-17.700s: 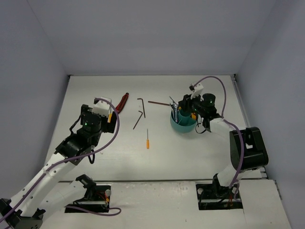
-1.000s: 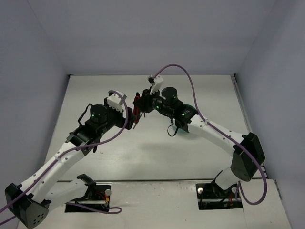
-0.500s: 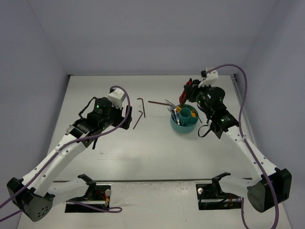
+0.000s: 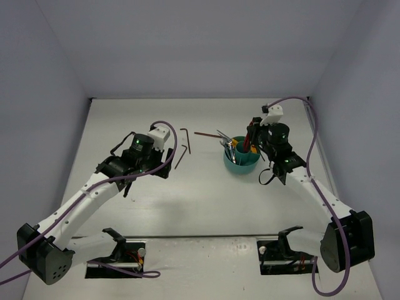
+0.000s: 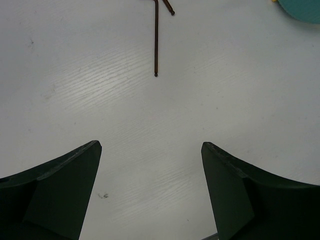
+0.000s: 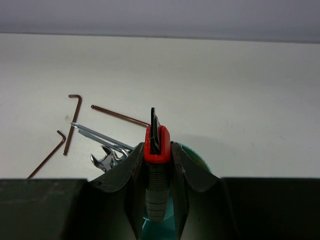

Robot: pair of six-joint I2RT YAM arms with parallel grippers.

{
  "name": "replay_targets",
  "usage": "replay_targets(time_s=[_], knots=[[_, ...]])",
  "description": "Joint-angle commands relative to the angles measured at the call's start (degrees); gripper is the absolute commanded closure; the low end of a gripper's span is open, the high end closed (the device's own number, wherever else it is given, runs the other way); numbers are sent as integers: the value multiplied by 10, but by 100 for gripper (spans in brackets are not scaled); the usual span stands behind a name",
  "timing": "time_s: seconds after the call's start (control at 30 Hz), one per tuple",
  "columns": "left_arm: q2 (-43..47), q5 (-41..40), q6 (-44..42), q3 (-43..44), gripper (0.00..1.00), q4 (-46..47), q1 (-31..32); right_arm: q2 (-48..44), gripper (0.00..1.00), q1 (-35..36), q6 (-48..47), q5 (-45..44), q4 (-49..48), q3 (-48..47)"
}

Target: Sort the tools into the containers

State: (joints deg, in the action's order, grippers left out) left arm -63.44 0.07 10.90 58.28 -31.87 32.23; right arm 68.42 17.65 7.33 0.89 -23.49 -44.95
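The teal tub stands right of the table's middle, with silver wrenches leaning out of its left side. My right gripper hangs over the tub, shut on the red-and-black-handled tool, which points up between its fingers. The tub's rim shows just behind them, the wrenches to the left. Three dark hex keys lie on the table left of the tub. My left gripper is open and holds nothing, well above bare table near one hex key.
White walls close in the back and both sides of the table. The teal tub's edge shows in the top right corner of the left wrist view. In the right wrist view the hex keys lie left of the tub.
A second ago both grippers met mid-table at the red-and-black tool. The right gripper has since carried it right and lowered it over the tub. The left gripper stayed near mid-table, open.
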Motion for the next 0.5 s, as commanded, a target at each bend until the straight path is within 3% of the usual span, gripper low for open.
replay_targets(time_s=[0.0,0.3,0.47], knots=[[2,-4,-5,17,22,11,-3,17,100,-2,-9,17,-98,14],[-4,-5,1,17,22,12,-4,47,100,-2,-8,53,-136,35],[-26,9,21,21,22,23,-4,47,87,-3,0,51,-138,47]])
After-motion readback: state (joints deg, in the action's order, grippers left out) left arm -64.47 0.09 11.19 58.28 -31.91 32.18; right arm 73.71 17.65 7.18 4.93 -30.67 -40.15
